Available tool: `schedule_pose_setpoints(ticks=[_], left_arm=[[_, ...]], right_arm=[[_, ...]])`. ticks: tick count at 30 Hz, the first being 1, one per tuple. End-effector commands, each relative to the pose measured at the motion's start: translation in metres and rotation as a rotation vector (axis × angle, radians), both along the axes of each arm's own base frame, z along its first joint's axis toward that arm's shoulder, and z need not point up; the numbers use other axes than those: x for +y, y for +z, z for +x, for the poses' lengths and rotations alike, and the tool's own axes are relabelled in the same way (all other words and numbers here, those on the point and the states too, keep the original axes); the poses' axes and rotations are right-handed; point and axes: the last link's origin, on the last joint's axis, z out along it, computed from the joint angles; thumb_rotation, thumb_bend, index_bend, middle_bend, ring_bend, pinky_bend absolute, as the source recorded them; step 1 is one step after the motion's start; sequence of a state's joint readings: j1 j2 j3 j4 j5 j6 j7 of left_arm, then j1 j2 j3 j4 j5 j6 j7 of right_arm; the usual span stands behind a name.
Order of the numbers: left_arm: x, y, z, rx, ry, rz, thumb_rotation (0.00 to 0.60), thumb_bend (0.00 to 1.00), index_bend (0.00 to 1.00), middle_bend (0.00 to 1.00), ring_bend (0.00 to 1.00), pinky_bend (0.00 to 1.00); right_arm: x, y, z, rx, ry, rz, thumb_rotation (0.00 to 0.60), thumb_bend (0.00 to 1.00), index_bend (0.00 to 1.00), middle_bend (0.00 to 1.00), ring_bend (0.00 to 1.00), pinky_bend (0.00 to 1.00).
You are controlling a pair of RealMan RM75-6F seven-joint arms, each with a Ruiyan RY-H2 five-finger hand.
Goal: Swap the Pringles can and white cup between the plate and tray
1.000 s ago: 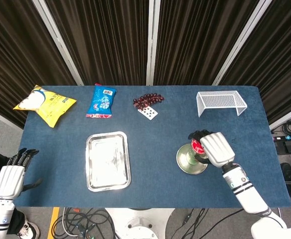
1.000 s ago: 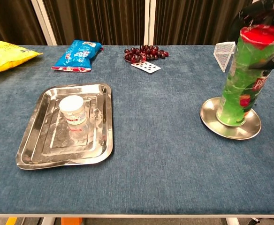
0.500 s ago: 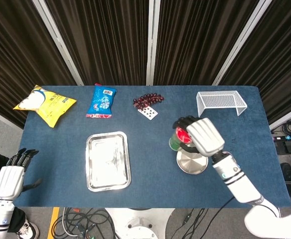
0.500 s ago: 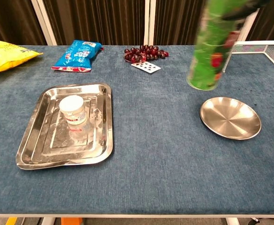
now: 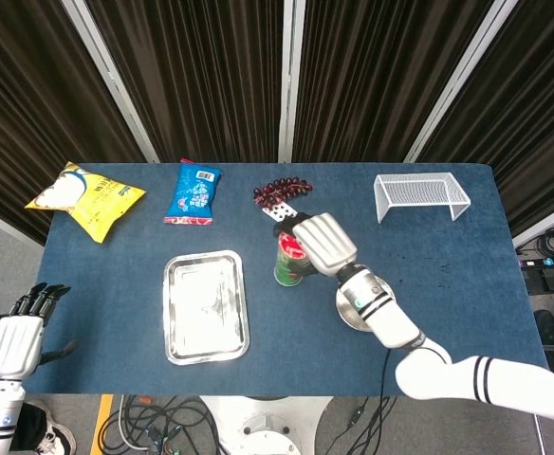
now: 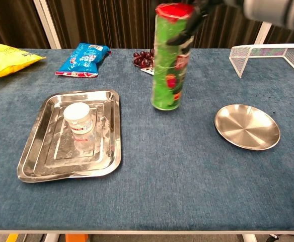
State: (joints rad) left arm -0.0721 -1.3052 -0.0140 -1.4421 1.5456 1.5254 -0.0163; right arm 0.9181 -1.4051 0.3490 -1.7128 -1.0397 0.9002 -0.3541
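My left hand [image 5: 16, 343] hangs off the near-left corner of the table [image 6: 187, 166], fingers straight and slightly apart, holding nothing. The tray [image 6: 33, 156] lies toward the near-left part of the table, with the white cup [image 6: 78, 119] standing upright inside it, toward its far half. The cup looks light and firm-walled; I judge it should be taken around the sides with moderate pressure. Between the tray and the plate [image 6: 247, 126], the Pringles can [image 6: 170, 60] stands upright near the middle of the table, its base at or just above the cloth; I cannot tell which. My right hand [image 5: 324, 243] grips it at the top, fingers wrapped around the red lid end. The can is a tall, stiff, smooth tube, light and top-heavy in this grip, so it could tip if released before the base sits flat. The plate, near the right part of the table, is bare. Along the far edge lie a yellow bag [image 5: 85, 197], a blue packet [image 5: 193, 192], grapes [image 5: 282, 190] with a playing card [image 5: 281, 214], and a wire rack [image 5: 420, 194]. The grapes and card lie just behind the can; nothing stands between the can and the tray.
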Motion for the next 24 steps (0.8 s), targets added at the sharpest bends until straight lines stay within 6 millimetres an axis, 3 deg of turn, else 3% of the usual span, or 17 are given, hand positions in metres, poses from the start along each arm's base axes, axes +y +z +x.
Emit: schedule_pose_setpoints(ticks=[1, 8, 11, 18, 20, 24], left_arm=[[-0.001, -0.001, -0.001, 0.002, 0.001, -0.009, 0.600, 0.05, 0.18, 0.17, 0.10, 0.21], [-0.003, -0.002, -0.002, 0.003, 0.001, -0.013, 0.600, 0.05, 0.18, 0.17, 0.10, 0.21], [-0.002, -0.003, -0.002, 0.004, 0.000, -0.016, 0.600, 0.05, 0.18, 0.17, 0.10, 0.21], [-0.002, -0.003, -0.003, 0.006, 0.007, -0.017, 0.600, 0.05, 0.18, 0.17, 0.10, 0.21], [-0.002, -0.003, -0.003, 0.006, 0.004, -0.015, 0.600, 0.05, 0.18, 0.17, 0.10, 0.21], [-0.001, -0.001, -0.001, 0.005, -0.002, -0.010, 0.600, 0.05, 0.18, 0.17, 0.10, 0.21]], right_arm=[[-0.002, -0.009, 0.008, -0.012, 0.011, 0.013, 0.600, 0.18, 0.37, 0.39, 0.39, 0.55], [-0.003, -0.020, 0.011, -0.004, 0.033, 0.009, 0.600, 0.18, 0.35, 0.38, 0.38, 0.53], [-0.003, -0.020, 0.010, -0.006, 0.034, 0.013, 0.600, 0.18, 0.31, 0.35, 0.33, 0.48], [-0.002, -0.019, 0.006, 0.028, 0.022, 0.048, 0.600, 0.06, 0.04, 0.13, 0.02, 0.17], [-0.002, -0.018, 0.004, 0.042, 0.014, 0.061, 0.600, 0.03, 0.00, 0.07, 0.00, 0.12], [0.000, -0.014, 0.004, 0.044, 0.012, 0.061, 0.600, 0.02, 0.00, 0.05, 0.00, 0.10]])
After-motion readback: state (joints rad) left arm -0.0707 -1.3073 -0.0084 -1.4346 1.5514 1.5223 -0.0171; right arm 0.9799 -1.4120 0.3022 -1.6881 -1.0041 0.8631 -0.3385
